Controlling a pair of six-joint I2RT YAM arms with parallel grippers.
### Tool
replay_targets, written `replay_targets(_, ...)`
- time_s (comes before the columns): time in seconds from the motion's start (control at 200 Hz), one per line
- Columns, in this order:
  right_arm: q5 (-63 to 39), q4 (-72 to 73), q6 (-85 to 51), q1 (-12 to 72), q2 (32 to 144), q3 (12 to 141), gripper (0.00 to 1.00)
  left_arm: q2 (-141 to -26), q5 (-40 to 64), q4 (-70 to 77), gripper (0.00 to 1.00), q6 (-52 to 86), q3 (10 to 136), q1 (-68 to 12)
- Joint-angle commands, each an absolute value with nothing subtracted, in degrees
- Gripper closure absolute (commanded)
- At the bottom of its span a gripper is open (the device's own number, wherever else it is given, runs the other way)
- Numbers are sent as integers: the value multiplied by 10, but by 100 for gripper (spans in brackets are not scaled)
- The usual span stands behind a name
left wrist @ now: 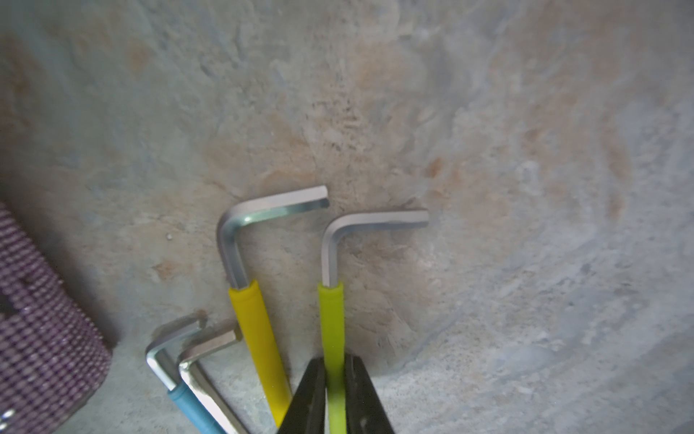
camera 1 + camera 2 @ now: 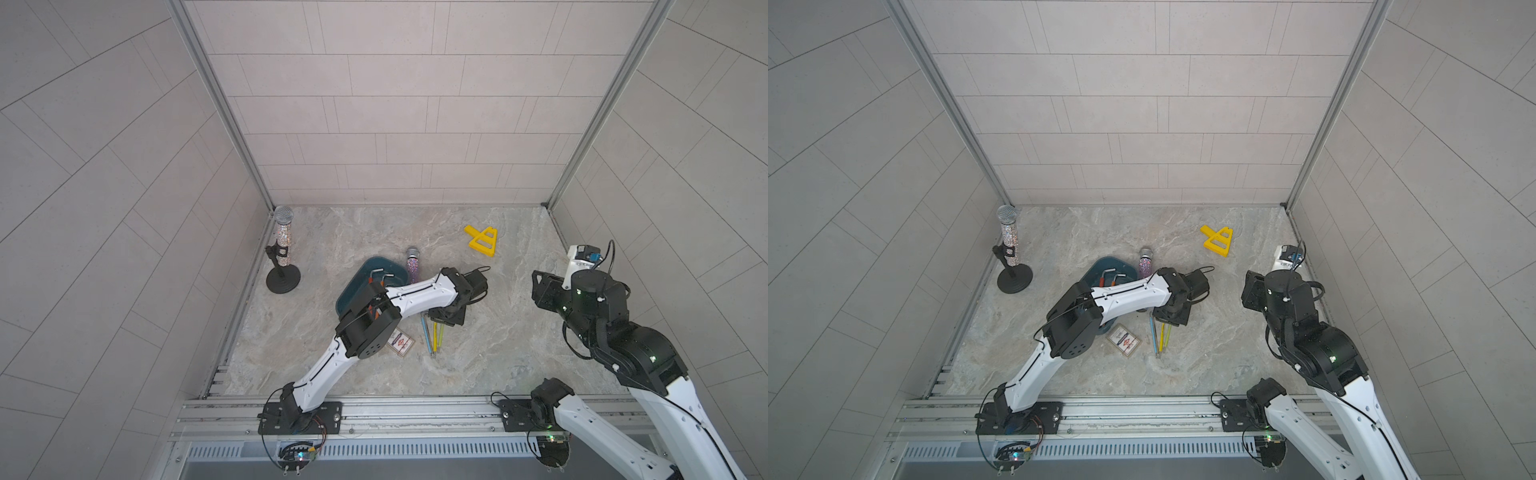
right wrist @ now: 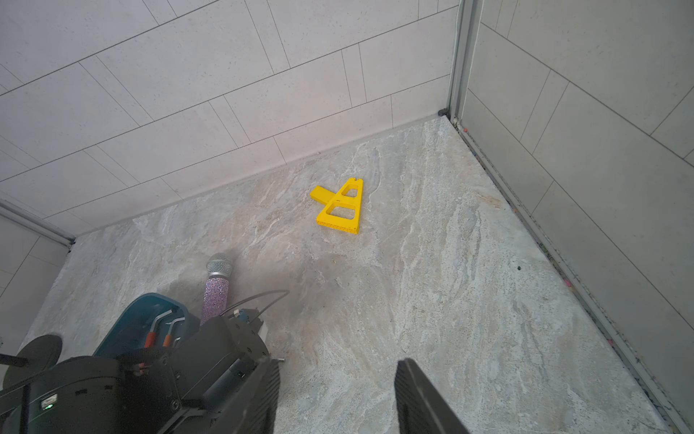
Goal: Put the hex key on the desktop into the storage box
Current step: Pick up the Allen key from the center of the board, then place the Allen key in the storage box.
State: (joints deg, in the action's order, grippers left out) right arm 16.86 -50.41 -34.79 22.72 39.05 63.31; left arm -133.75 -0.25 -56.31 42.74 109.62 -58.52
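— Starting with the left claw point(image 1: 334, 362), bottom centre of the left wrist view. Holding anything?

— Clamped on the lime-green hex key point(image 1: 332, 319), with a finger point(image 1: 313, 379) pressed to either side of the sleeve. Down at the table point(image 1: 488, 150), bent steel end pointing toward the right of the frame.

— Neighbours?

— Just left of it, a yellow hex key point(image 1: 255, 330), apart from the green one. Lower left, a blue hex key point(image 1: 187, 407) touching a bare steel hex key point(image 1: 204, 389). At the left edge, part of a purple glitter microphone point(image 1: 37, 338).

— And the storage box point(image 2: 357, 282)?

— Centre of both top views, half hidden under the left arm, to the left of the keys on the table. Inside, two orange hex keys point(image 3: 150, 338), seen at the lower left of the right wrist view.

— Right claw point(image 3: 337, 362)?

— Spread wide, nothing between the fingers, over bare table at the bottom of the right wrist view. Well apart from the keys, at the right of both top views.
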Motion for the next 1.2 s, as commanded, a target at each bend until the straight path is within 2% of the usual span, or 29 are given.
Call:
replay_targets(0.0, 172, -505, -352, 228, 388, 637, 45, -1382, -11, -584, 84, 419, 1091, -592)
replay_targets(0.1, 173, -504, -352, 228, 387, 636, 45, -1388, -12, -586, 87, 418, 1094, -594)
replay_targets(0.255, 173, -504, -354, 228, 387, 636, 45, -1393, -10, -586, 100, 418, 1098, -596)
replay_targets(0.545, 173, -503, -354, 228, 388, 638, 45, -1356, -13, -589, 100, 418, 1125, -602)
replay_targets(0.921, 174, -507, -353, 229, 385, 641, 46, -1316, -37, -677, 100, 392, 1228, -598)
replay_targets(1.061, 174, -508, -352, 229, 385, 642, 46, -1275, -61, -707, 100, 376, 1234, -562)
replay_targets(1.196, 173, -505, -352, 228, 388, 641, 46, -1206, -58, -689, 100, 364, 1165, -497)
